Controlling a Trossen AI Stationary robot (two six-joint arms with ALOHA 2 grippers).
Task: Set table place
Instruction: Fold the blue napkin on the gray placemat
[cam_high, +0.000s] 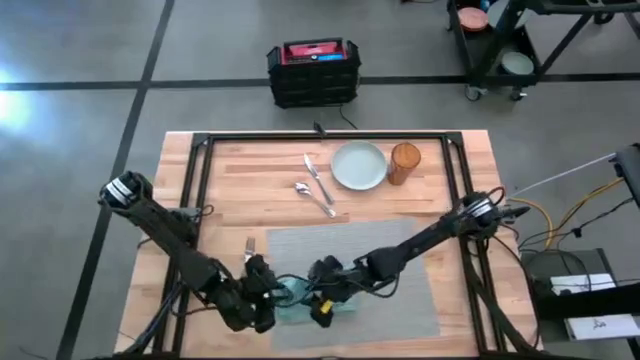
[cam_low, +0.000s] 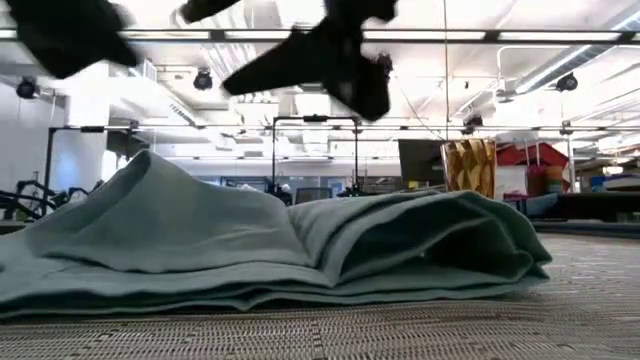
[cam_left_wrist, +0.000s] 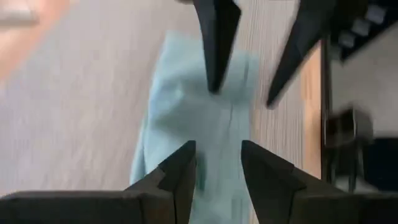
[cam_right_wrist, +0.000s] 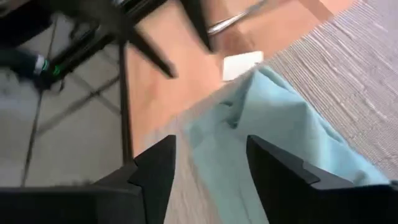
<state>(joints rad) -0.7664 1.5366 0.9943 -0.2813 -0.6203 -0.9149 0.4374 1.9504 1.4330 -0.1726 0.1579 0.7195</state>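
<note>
A folded teal napkin (cam_high: 298, 296) lies on the near left part of the grey placemat (cam_high: 370, 275), rumpled, its folds bulging up in the low view (cam_low: 270, 245). My left gripper (cam_high: 268, 296) hovers open at its left end, fingers (cam_left_wrist: 217, 149) over the cloth (cam_left_wrist: 193, 106). My right gripper (cam_high: 320, 292) hovers open at its right end (cam_right_wrist: 210, 143), facing the left one. In the low view both are clear above the napkin. A fork (cam_high: 248, 248) lies on the table left of the placemat.
Beyond the placemat on the wooden table (cam_high: 230, 165) lie a knife (cam_high: 318, 180) and a spoon (cam_high: 314, 197), with a pale plate (cam_high: 359, 165) and an amber glass (cam_high: 404, 163) to their right. A black crate (cam_high: 313, 72) stands on the floor past the far edge.
</note>
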